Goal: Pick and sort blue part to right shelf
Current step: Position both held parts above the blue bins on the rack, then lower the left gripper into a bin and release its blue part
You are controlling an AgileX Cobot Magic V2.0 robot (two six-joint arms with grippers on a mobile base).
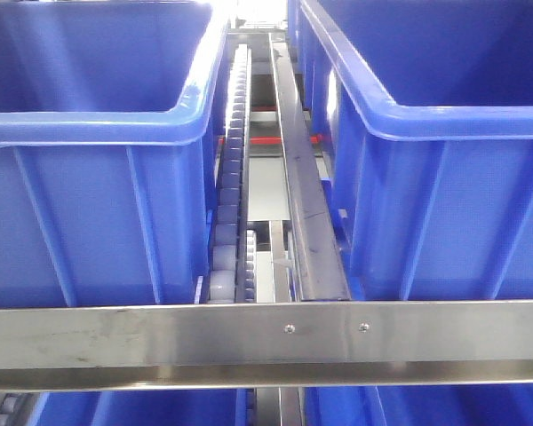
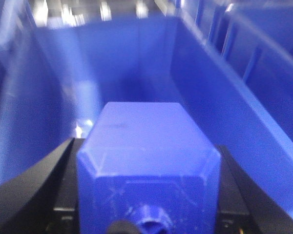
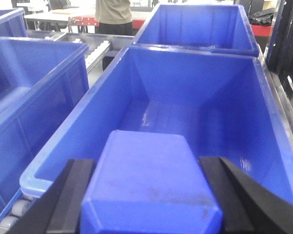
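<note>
Front view: the shelf (image 1: pixel 426 342) fills the frame. A brushed-metal front rail (image 1: pixel 115 342) with two screws (image 1: pixel 289 328) runs across the bottom. Behind it, from left to right, stand a large open blue bin (image 1: pixel 89 177), a white roller track (image 1: pixel 231 195), a dark metal divider (image 1: pixel 306 204) and a second open blue bin (image 1: pixel 444 195). More blue bins (image 1: pixel 142 408) show on the level below. Neither arm appears in this view.

Left wrist view, blurred: the left pincer (image 2: pixel 145 161) pinches the left blue part (image 2: pixel 141 131), a blocky piece with bevelled edges. Black fingers (image 2: pixel 44 185) press against both of its sides. The part points into an open blue bin (image 2: pixel 53 87), whose walls rise on the left, far end and right. Whether it touches the bin floor cannot be told. Another bin wall (image 2: pixel 263 48) stands just beside, at the right.

Right wrist view, sharp: at the left is a neighbouring bin (image 3: pixel 34 83), with rollers (image 3: pixel 95 48) between it and the middle bin. The right pincer (image 3: pixel 147 165) pinches the right blue part (image 3: pixel 146 185), black fingers (image 3: pixel 73 195) pressed to both sides. The part is held above the near end of the middle bin (image 3: pixel 88 112), clear of its floor. A further bin (image 3: pixel 195 24) sits just behind that one. In the background a person (image 3: pixel 113 12), seen only at the torso, stands by a worktop (image 3: pixel 53 17).
</note>
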